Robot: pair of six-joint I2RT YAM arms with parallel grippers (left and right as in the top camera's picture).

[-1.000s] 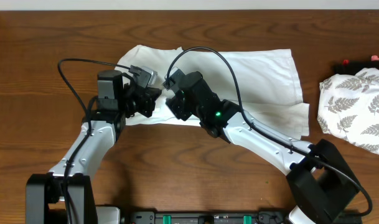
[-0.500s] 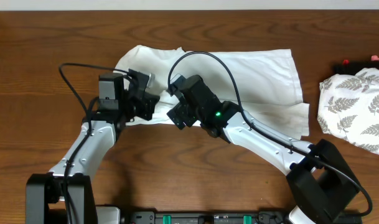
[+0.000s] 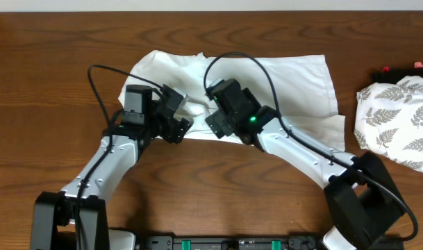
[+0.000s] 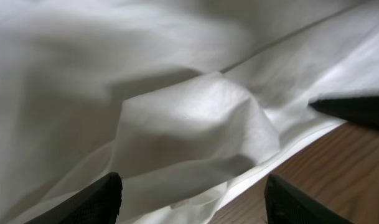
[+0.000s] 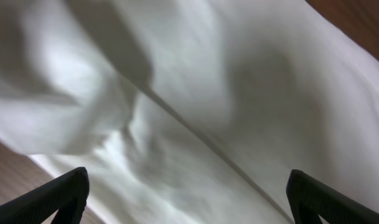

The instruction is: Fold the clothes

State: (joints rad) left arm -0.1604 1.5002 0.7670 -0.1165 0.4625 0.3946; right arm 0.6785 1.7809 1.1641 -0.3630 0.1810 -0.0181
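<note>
At the near edge of the table [image 3: 218,187] the two arm bases are cut off by the frame, and the dark rail between them is only partly seen. From there both arms reach inward to the near hem of the white T-shirt [image 3: 287,83]. The left gripper [image 4: 192,183] is released, its two fingertips [image 4: 93,200] wide apart over a raised peak of cloth and nothing pinched between them. The right gripper [image 5: 188,177] is likewise spread wide above a seam in the fabric, holding nothing. From overhead the wrists and their cables hide the middle of the hem and the cloth under them, so the fold there is hard to make out. In the left wrist view a dark blurred shape at the right edge cannot be told for sure. The shirt lies bunched at its left end and flatter toward its right. Bare wood lies in front of it and to its left. A leaf-print cloth [image 3: 399,121] sits near its right corner, apart from it and cut off by the frame. Behind that a dark thing with red [image 3: 395,71] is too cropped to name. A band of wood runs beyond the shirt to the far edge.
</note>
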